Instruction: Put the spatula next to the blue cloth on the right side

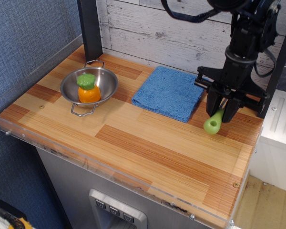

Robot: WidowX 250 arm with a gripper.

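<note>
The blue cloth (168, 92) lies flat on the wooden table, right of the middle, near the back wall. My gripper (222, 108) hangs just right of the cloth's right edge and is shut on the spatula (213, 123). The lime-green handle sticks out below the fingers, pointing down and toward the front, its tip at or just above the table surface. The grey blade is hidden between the fingers.
A steel bowl (106, 84) with an orange-and-green toy vegetable (88, 89) stands at the left. A clear plastic rim (114, 171) runs along the table's front and left edges. A dark post (90, 28) stands at the back left, a white unit (279, 124) to the right.
</note>
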